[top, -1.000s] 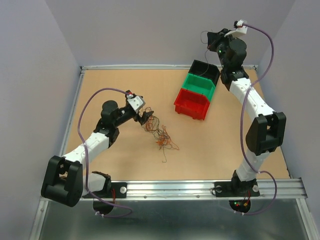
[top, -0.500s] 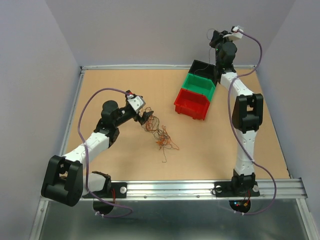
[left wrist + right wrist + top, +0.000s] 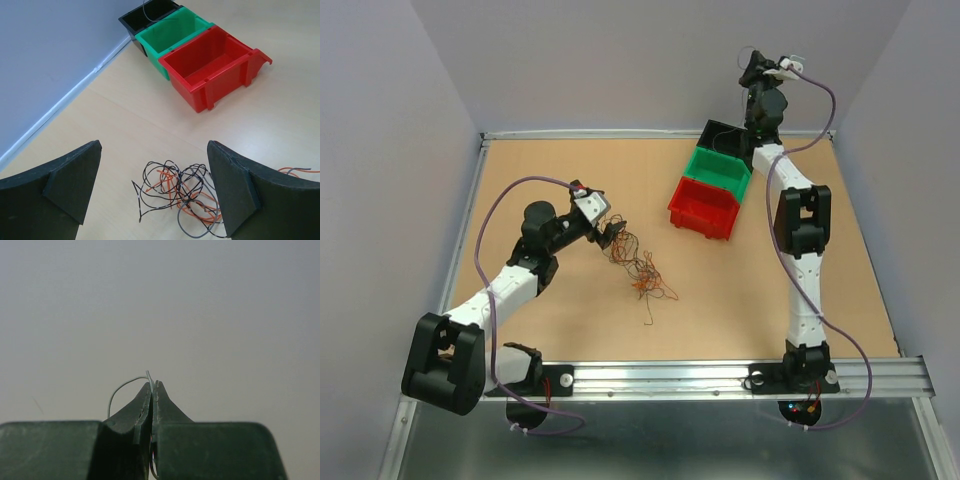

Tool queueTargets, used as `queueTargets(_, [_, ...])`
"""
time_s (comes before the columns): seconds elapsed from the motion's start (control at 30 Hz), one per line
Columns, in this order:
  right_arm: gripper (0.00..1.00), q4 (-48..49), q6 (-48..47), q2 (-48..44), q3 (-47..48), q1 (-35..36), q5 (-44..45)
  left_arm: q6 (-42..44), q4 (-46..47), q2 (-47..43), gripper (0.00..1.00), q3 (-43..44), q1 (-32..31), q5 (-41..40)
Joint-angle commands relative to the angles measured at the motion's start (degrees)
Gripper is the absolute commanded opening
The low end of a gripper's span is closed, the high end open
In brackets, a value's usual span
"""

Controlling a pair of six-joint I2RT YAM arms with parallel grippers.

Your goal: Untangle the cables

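Faintly, thin cable (image 3: 120, 386) in right tool (image 3: 152, 385)

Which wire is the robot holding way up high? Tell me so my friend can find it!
Look at the row of bins on the far right of the table. Above the black bin at the back, the right end effector is shut on one thin pale wire. Unlike the tangled pile mid-table, it is held up alone.

Red bin (image 3: 701, 214), grn bin (image 3: 714, 178), blk bin (image 3: 722, 133) touching in row, tan tbl (image 3: 550, 160)
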Motion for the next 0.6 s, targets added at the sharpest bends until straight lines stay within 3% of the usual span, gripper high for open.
queueTargets(0.0, [0.00, 7.2, -0.4, -5.6, 1.8, -0.2, 2.2, 0.7, 2.3, -0.3, 0.99, 0.4, -0.4, -0.1])
queueTargets(0.2, [0.01, 11.8, -0.4, -7.5, -4.5, -0.1, 1.8, 0.7, 2.1, -0.3, 0.99, 0.5, -0.4, -0.4])
queueTargets(0.4, [0.01, 12.3, -1.9, -3.3, -0.6, -0.2, 2.6, 0.9, 2.0, -1.1, 0.99, 0.2, -0.4, -0.6])
queueTargets(0.57, [0.01, 13.4, -0.3, -2.4, -4.2, -0.2, 2.7, 0.9, 2.1, -1.0, 0.99, 0.3, -0.4, -0.5])
